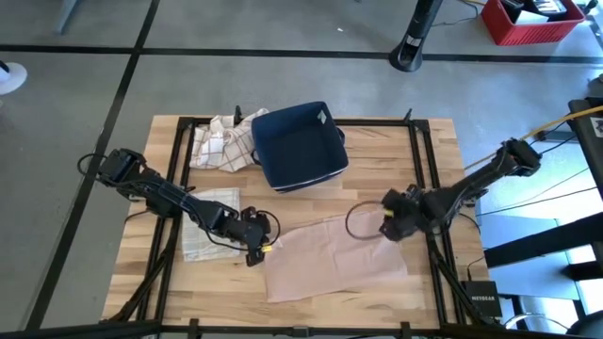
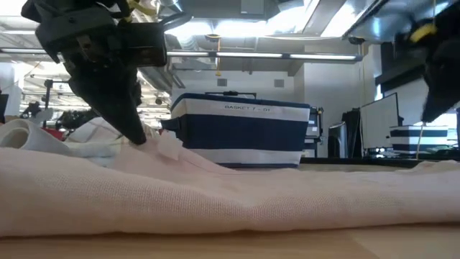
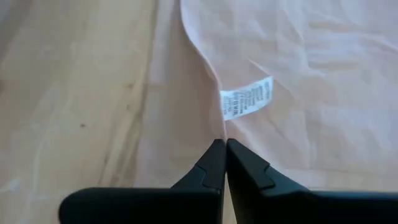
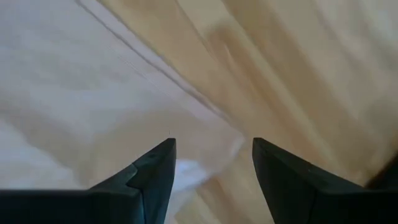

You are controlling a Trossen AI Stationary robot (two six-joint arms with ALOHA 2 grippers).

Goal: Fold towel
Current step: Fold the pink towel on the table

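Observation:
A pale pink towel (image 1: 334,256) lies spread on the near middle of the wooden table (image 1: 433,141). My left gripper (image 1: 258,252) is at the towel's left far corner, shut on its edge beside a white label (image 3: 247,98). In the low view the left gripper (image 2: 138,135) comes down onto a small raised peak of cloth. My right gripper (image 1: 388,232) hovers open over the towel's right far corner, and its wrist view shows the towel's hem (image 4: 186,93) below the spread fingers with nothing between them. My left gripper pinches the towel's left edge (image 3: 217,127) between its two fingertips, right beside the white label. The fingers come slanting down from the table's left. The pinched edge stands up as a narrow ridge, while the rest of the towel lies flat on the table.
A navy basket (image 1: 300,143) stands at the far middle. A crumpled white cloth (image 1: 221,141) lies to the left of the basket. A folded checked cloth (image 1: 209,221) lies under my left arm. A black cable loop (image 1: 361,222) hangs beside my right gripper.

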